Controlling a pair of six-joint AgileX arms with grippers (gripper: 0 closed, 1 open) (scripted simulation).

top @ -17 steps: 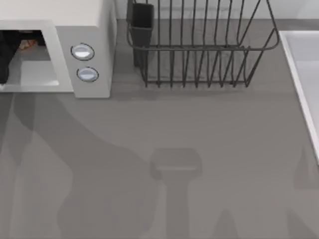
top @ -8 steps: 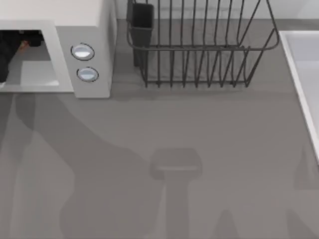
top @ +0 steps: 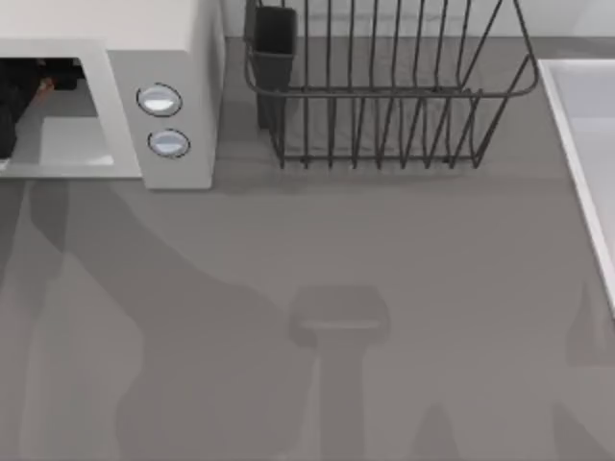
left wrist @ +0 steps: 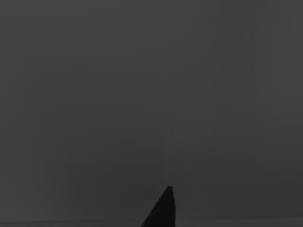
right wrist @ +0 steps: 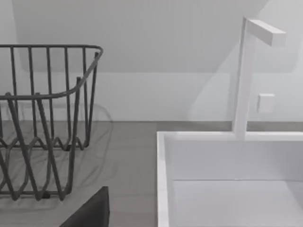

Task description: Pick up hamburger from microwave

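The large boxy white microwave (top: 144, 38) is seen at the far left of the grey surface (top: 384, 288) in the top view, its wide front cavity open toward the near side and its two round silver-blue buttons (top: 159, 100) set one above the other on the side panel. The left arm is reached into this cavity from the left edge, and its black left gripper (top: 21, 88) is seen deep inside, near the back wall. Just beside the dark gripper a small sliver of the orange-and-tan hamburger (top: 43, 88) is visible, inside the cavity; whether the fingers are spread, narrowed or closed on the hamburger cannot be told, since the dark shapes merge in the cavity's shadow. The left wrist view is dark. To the right of the microwave, at the far side of the surface, a black wire dish rack (top: 384, 96) is placed, with a dark rectangular cup (top: 275, 38) hung at its left corner. A white sink basin (top: 586, 125) is set at the right edge of the surface; in the right wrist view its rim (right wrist: 163, 179) and a white angular faucet (right wrist: 246, 75) are shown beside the rack (right wrist: 42, 123), and a dark finger (right wrist: 92, 213) of the right gripper is seen low in that view, with its opening impossible to judge.
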